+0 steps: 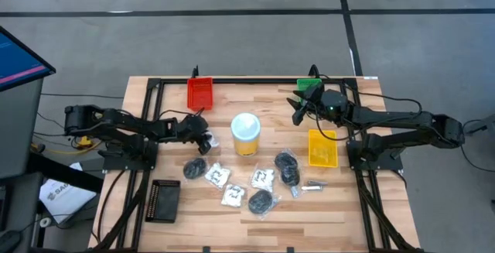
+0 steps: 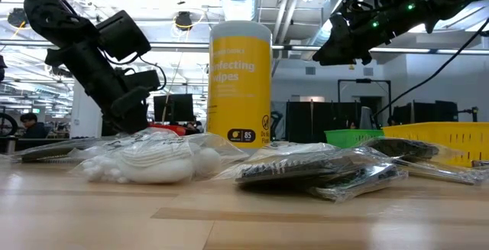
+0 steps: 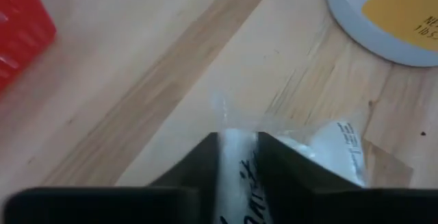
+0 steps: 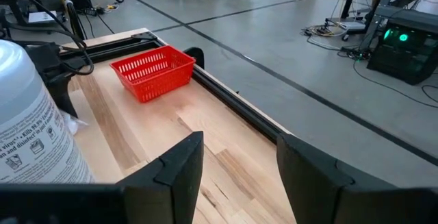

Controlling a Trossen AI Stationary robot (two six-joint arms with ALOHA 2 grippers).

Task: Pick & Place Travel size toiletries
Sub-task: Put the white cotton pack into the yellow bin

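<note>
So the left gripper (image 1: 203, 138) is down at the table between the red tray (image 1: 200, 93) and the yellow tub (image 1: 246, 134), and its fingers (image 3: 198, 169) are pinched narrow on a white sachet in a clear bag (image 3: 328, 152). The wrist view shows the bag squeezed right between them, resting on the wood.

The right gripper (image 1: 297, 111) is up in the air near the green tray (image 1: 310, 87), fingers spread fairly wide with nothing between them.

Counting from the overhead shot: three more white sachets with black print lie in front of the tub, one at (image 1: 217, 176), one at (image 1: 232, 196) and one at (image 1: 263, 179). Dark round bundles in clear bags, I count about four: (image 1: 193, 168), (image 1: 261, 200), and two close together at (image 1: 286, 161) and (image 1: 291, 177). One silvery bit (image 1: 312, 185) sits just in front of the yellow tray (image 1: 322, 148). The black tray (image 1: 164, 200) is at the front left, well apart from the pile.

Four trays total, one tub.
</note>
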